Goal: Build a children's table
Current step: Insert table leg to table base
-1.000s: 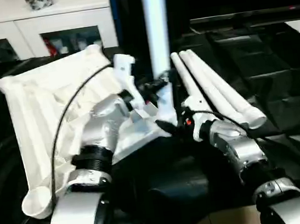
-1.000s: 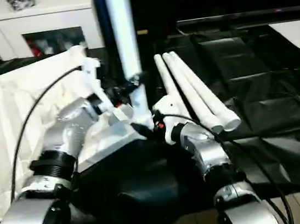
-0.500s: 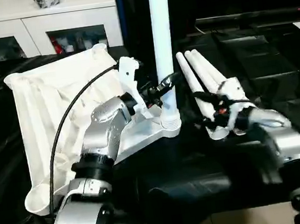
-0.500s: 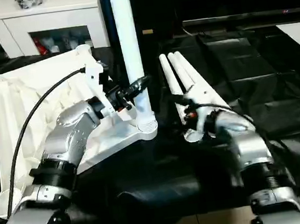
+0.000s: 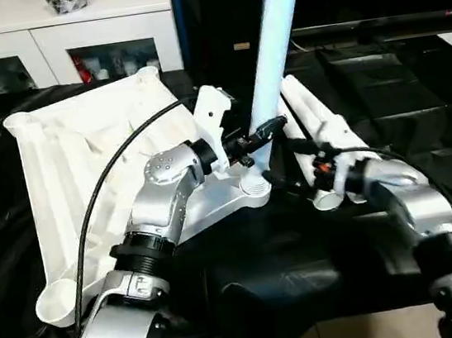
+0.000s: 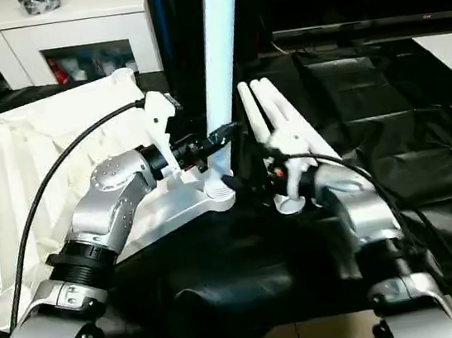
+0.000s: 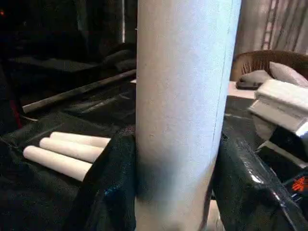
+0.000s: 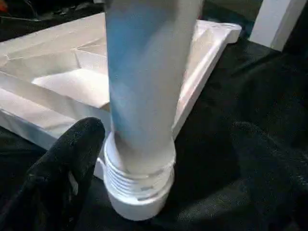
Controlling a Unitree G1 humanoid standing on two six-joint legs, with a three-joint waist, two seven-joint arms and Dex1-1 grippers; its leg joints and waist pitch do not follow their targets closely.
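The children's table top lies upside down on black cloth, ribs up. One white leg stands in its near right corner socket and leans to the right at its top. My left gripper is shut on this leg low down, with a black finger on each side of the tube. My right gripper is open beside the leg's threaded foot, and one finger shows near it. Three loose legs lie side by side to the right.
A white cabinet with glass doors stands behind the table top. A dark bundle of cloth bulges at the front edge. A black cable arcs over my left forearm.
The standing leg has tipped from upright to leaning right. My right gripper came back left from the loose legs to the leg's foot and opened wider. The left grip is unchanged.
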